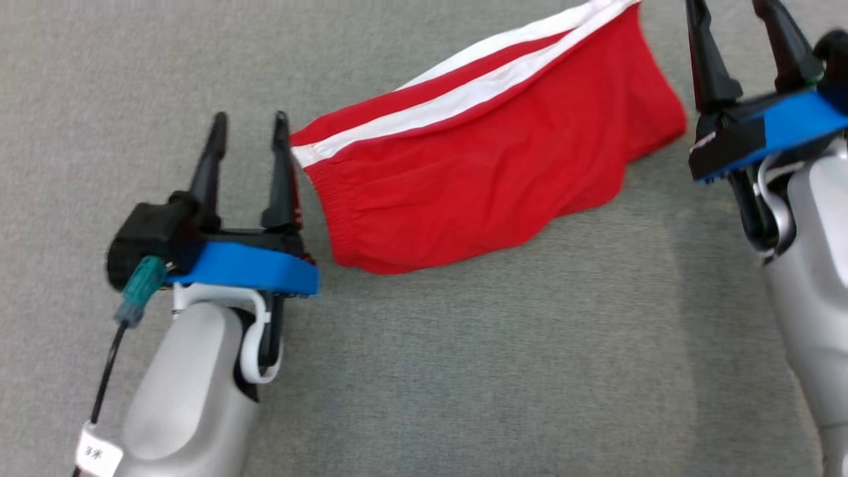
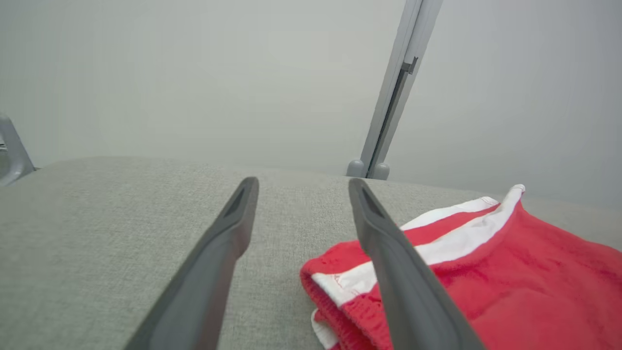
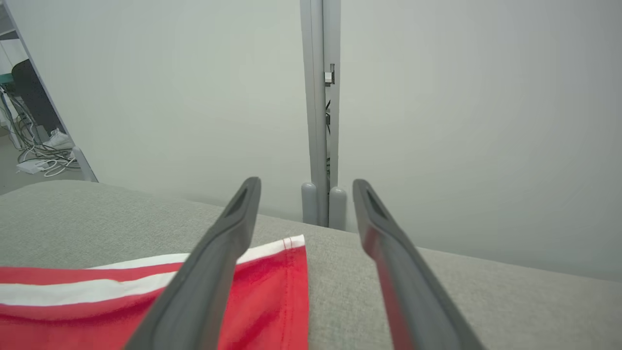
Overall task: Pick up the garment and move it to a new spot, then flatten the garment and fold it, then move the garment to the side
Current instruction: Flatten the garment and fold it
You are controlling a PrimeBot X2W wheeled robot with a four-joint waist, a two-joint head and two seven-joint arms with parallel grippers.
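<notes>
Lying diagonally, garment (image 1: 490, 152) runs waistband (image 1: 331, 212) near-L to hem (image 1: 662, 99) far-R; left claw (image 1: 250, 122), right claw (image 1: 732, 10) wide, empty.

The garment (image 1: 477, 165) (its striped corner) and the fingers (image 1: 705, 59) of the right gripper (image 1: 727, 10) are cut off by the head view's top edge.

The right end effector (image 3: 304, 184) stands spread wide over the grey bench (image 3: 486, 301). A red garment (image 3: 272, 296) with white stripes lies at 7 o'clock. A grey post (image 3: 319, 97) rises at 12 o'clock, with tangled cables (image 3: 39, 158) at 9.
</notes>
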